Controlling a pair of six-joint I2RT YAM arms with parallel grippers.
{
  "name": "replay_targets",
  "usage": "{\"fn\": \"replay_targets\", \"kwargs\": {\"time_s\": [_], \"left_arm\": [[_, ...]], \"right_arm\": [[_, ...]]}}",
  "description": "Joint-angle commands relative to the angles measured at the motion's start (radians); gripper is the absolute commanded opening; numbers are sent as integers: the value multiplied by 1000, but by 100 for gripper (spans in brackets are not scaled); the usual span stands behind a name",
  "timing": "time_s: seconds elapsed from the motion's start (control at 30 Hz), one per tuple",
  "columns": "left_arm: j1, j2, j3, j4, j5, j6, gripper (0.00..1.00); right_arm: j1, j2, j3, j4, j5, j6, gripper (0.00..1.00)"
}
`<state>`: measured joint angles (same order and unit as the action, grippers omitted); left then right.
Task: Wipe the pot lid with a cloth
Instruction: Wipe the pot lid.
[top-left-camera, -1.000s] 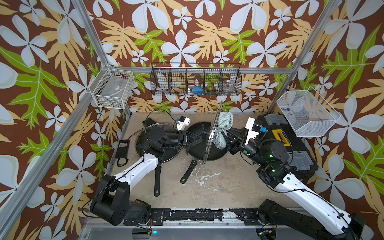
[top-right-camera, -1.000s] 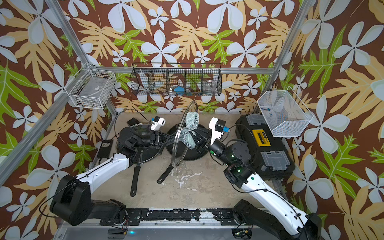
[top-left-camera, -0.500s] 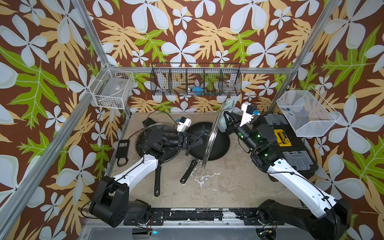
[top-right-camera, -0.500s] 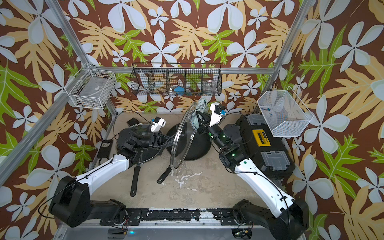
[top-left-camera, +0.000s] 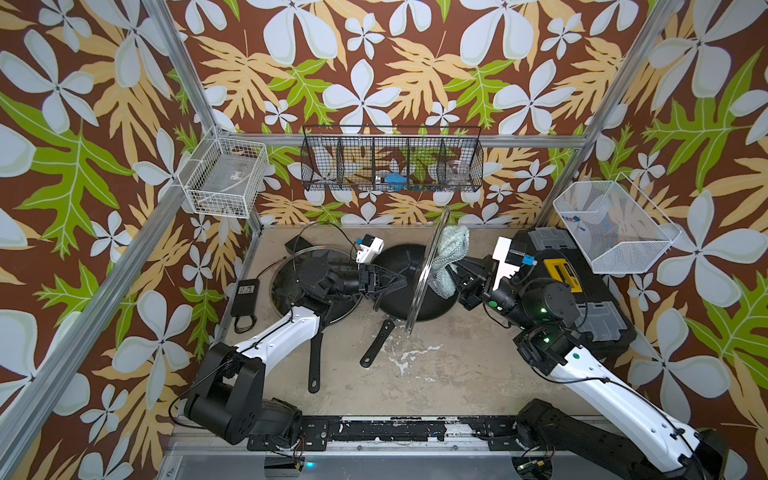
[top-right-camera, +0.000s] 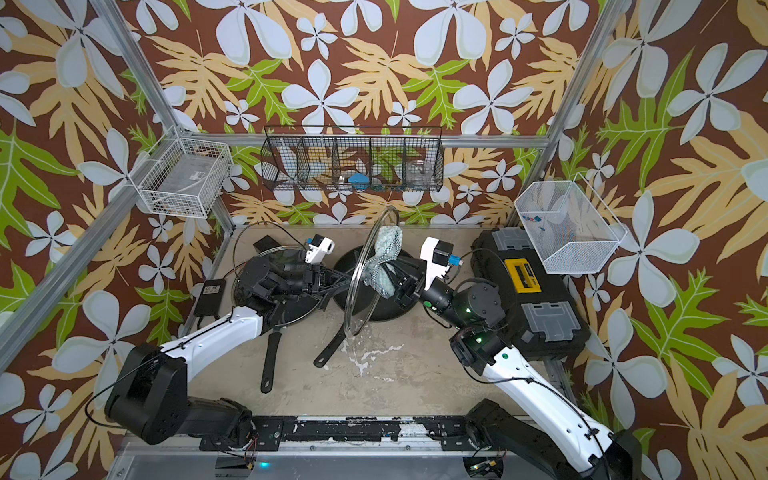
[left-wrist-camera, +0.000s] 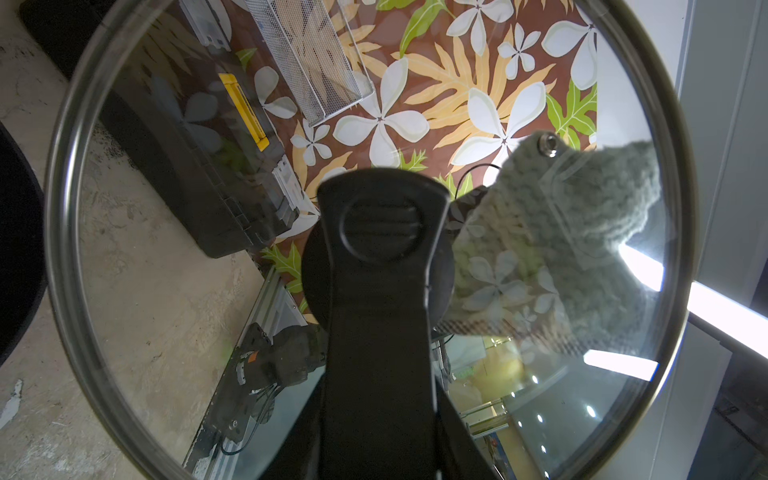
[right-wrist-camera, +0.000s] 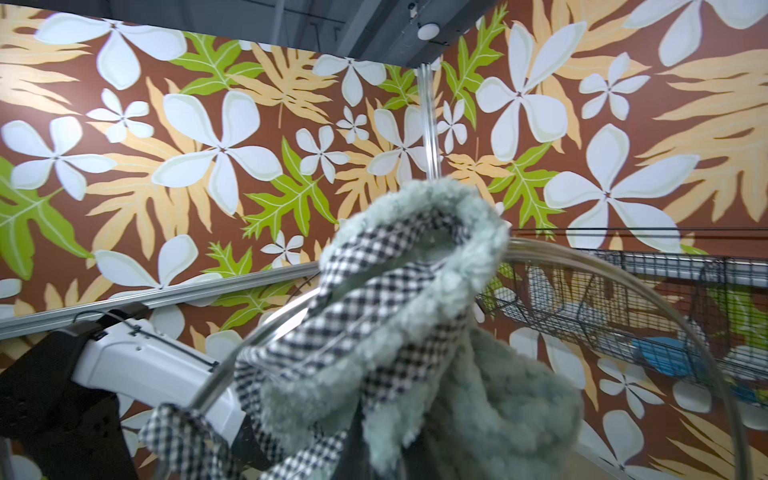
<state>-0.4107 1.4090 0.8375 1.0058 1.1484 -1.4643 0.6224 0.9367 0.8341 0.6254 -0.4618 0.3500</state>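
The pot lid (top-left-camera: 427, 270) (top-right-camera: 360, 286) is clear glass with a steel rim. It stands on edge above a black frying pan. My left gripper (top-left-camera: 405, 283) (top-right-camera: 341, 279) is shut on the lid's black handle (left-wrist-camera: 380, 232). The cloth (top-left-camera: 452, 248) (top-right-camera: 385, 248), pale grey-teal and fluffy with a checked trim, is pressed against the upper part of the lid's other face. Through the glass the cloth (left-wrist-camera: 561, 232) shows in the left wrist view. My right gripper (top-left-camera: 459, 270) (top-right-camera: 395, 272) is shut on the cloth (right-wrist-camera: 415, 332), which hides its fingers in the right wrist view.
Below the lid lies a black frying pan (top-left-camera: 395, 262), its handle (top-left-camera: 376, 343) pointing forward. A second pan (top-left-camera: 316, 307) lies under my left arm. A black toolbox (top-left-camera: 582, 291) stands at the right and a power adapter (top-left-camera: 245, 291) at the left. Wire baskets (top-left-camera: 390, 164) (top-left-camera: 224, 178) (top-left-camera: 611, 228) hang on the walls.
My right gripper swept the cloth up to the lid's top edge and has come back down to its upper middle. The left arm has kept the lid still.
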Motion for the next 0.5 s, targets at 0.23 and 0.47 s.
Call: {"fn": "replay_targets", "kwargs": {"time_s": [0.23, 0.47], "left_arm": [[1, -20, -1, 135, -15, 9, 0], [-2, -49, -11, 143, -15, 7, 0]], "right_arm": [[-9, 93, 117, -28, 106, -98, 0], [-104, 245, 197, -68, 227, -46, 0]]}}
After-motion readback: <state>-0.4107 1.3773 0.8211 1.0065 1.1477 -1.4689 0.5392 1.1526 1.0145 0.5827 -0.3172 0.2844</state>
